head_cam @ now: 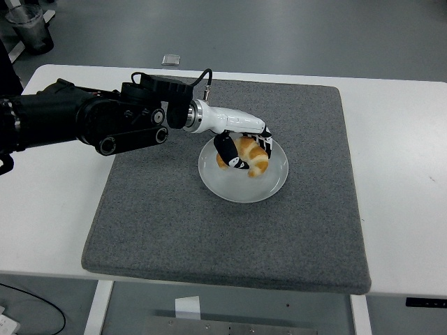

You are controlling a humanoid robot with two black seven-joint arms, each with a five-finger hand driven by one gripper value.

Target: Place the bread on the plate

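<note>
Across the white table (49, 209) lies a large grey felt mat (174, 230), covering most of its middle, its edges roughly square to the table's sides. Near the centre of that mat, slightly toward the far side, sits a round white plate (276, 183), shallow and glossy. Over the plate's far-middle portion is the bread (253, 157), a golden-brown croissant with a paler end; whether its underside touches the plate or hangs just above it cannot be told.

From the picture's left edge the left arm (77, 125) comes in, a bulky black forearm lying low over the table and the mat's far-left corner, narrowing to a white wrist section that angles down toward the plate. The left hand (241, 148) is wrapped around the croissant, its black thumb crossing the near side of the bread and the other fingers curled over the far side, so the bread is pinched between them.

Beyond the table's far edge, a small pale square object (171, 60) lies on the grey floor, and a dark cup (29, 28) shows at the top-left corner.
</note>
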